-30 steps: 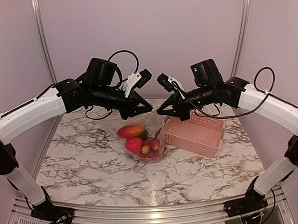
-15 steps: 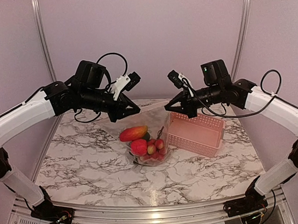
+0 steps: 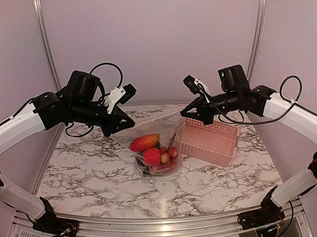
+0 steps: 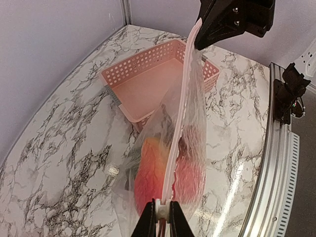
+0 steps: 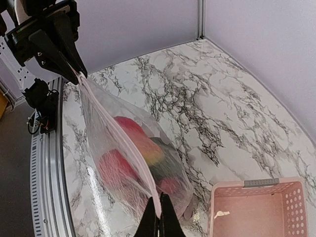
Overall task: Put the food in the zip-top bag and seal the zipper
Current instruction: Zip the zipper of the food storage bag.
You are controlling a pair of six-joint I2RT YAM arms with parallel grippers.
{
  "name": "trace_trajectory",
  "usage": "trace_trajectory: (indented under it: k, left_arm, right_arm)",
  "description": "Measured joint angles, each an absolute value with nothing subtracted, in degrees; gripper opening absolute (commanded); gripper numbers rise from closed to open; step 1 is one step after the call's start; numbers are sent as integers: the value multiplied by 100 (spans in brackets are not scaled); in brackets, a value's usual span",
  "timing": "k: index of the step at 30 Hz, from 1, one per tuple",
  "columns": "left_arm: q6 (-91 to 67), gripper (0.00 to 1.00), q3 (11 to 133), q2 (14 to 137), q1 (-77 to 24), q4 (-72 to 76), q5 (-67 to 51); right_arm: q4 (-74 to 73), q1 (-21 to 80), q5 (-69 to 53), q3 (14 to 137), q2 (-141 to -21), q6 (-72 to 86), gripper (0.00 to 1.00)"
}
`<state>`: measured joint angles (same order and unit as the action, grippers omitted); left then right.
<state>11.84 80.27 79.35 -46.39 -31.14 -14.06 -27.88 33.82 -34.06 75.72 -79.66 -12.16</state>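
Top external: fixed high behind the arm bases (image 3: 52,225), facing the rear wall (image 3: 154,44), covering the whole marble table (image 3: 97,175). Left wrist: close, sighting along its own fingers (image 4: 148,222) at bottom centre, right gripper (image 4: 198,43) at upper right. Right wrist: mirrored, left gripper (image 5: 79,73) upper left. All three share the zip-top bag (image 3: 155,150) and pink basket (image 3: 207,142).

Above the middle of the table (image 3: 92,180), the zip-top bag (image 3: 167,131) hangs with its zipper (image 4: 177,123) edge stretched between 2 grippers. The left gripper (image 3: 129,122) pinches the left end and the right gripper (image 3: 185,115) the right end. The food (image 3: 151,150) lies in the bag's lower part. A basket (image 3: 213,142) stands on the table just right of the bag, below the right arm.
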Motion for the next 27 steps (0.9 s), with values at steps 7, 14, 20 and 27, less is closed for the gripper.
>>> trace_trajectory:
  k: [7,14,20,27]
  left_arm:
    - [1203,0,7693,7540,-4567,-3245,-1243]
    - [1232,0,7314,7118,-4460,-3365,-1092]
    - [1308,0,7170,6980,-4397,-3454,-945]
    - [1332,0,7107,6952,-4338,-3507,-819]
  right_arm:
    - [-2788,3382,-3369,7572,-7968,-1203,0]
    - [-2786,3382,-3328,7572,-7988,-1177,0]
    - [-2788,3382,-3277,7575,-8036,-1160,0]
    - [-2788,3378,-3218,7577,-8079,-1157,0]
